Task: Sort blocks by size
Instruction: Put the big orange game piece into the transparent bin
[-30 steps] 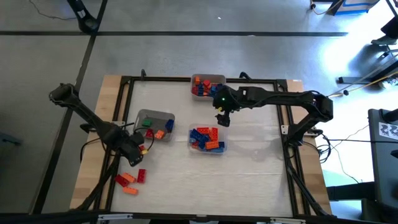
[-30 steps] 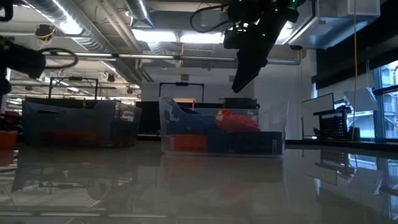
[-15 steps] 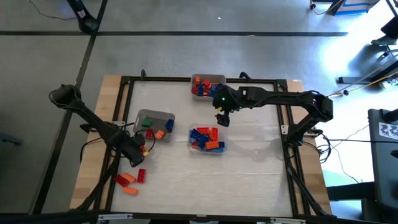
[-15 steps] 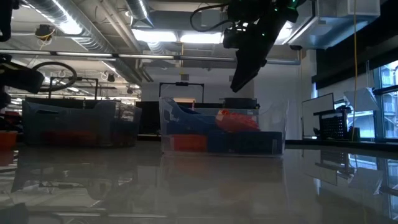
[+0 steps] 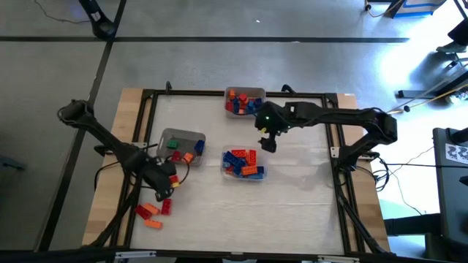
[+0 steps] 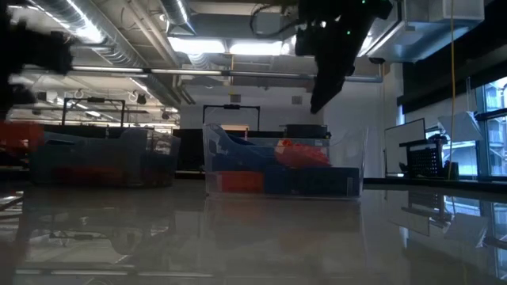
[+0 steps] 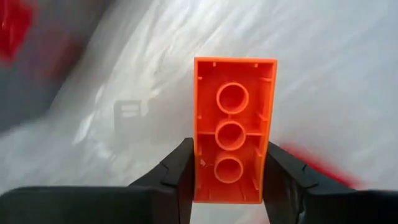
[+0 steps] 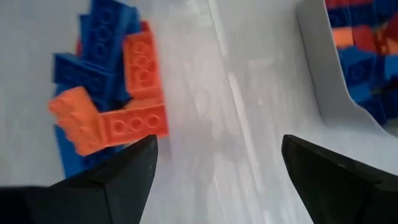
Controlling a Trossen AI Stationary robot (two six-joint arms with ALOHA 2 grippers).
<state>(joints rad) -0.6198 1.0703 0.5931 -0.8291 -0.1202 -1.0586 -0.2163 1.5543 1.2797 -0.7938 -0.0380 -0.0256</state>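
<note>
My left gripper (image 7: 230,186) is shut on an orange brick (image 7: 235,124) above the table near the left tray (image 5: 181,137); the brick shows in the high view (image 5: 173,180) too. My right gripper (image 8: 214,168) is open and empty, in the air between the far tray (image 5: 243,93) and the middle tray (image 5: 262,174); it also shows in the high view (image 5: 268,143) and the low view (image 6: 326,91). All three trays hold red, orange and blue bricks. A few loose red and orange bricks (image 5: 152,212) lie on the table near the front left. My left gripper pinches the orange brick's two long sides (image 7: 199,168) between its two fingers, at the end nearest the wrist. The fingers lie along the brick. Its hollow underside with three round tubes faces the wrist camera, and the brick is lifted clear of the table.
A black frame (image 5: 219,93) runs round the white table top. The middle tray's bricks (image 8: 112,93) and the far tray's wall (image 8: 317,68) show under my right gripper. Bare table top lies to the right of and in front of the middle tray.
My right gripper has gone a little toward the table's right edge, still open. My left gripper has shifted slightly toward the near edge, and has closed on the orange brick.
</note>
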